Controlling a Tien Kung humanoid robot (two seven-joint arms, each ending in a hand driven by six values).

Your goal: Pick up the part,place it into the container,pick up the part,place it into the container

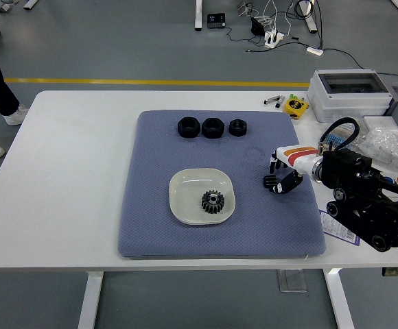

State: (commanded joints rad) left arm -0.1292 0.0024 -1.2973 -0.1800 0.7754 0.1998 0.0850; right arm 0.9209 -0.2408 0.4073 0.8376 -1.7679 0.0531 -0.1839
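In the head view, the right black arm reaches in from the right edge, its white-and-orange wrist level over the blue-grey padded mat on the white counter. The right robot hand hangs with black fingers curled downward, grasping nothing. A black toothed gear lies in the shallow cream square dish

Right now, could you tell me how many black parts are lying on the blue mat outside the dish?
4: a row along the mat's far edge, left nut, middle nut, right nut, and a gear at the right hand's fingers. None seems hidden.
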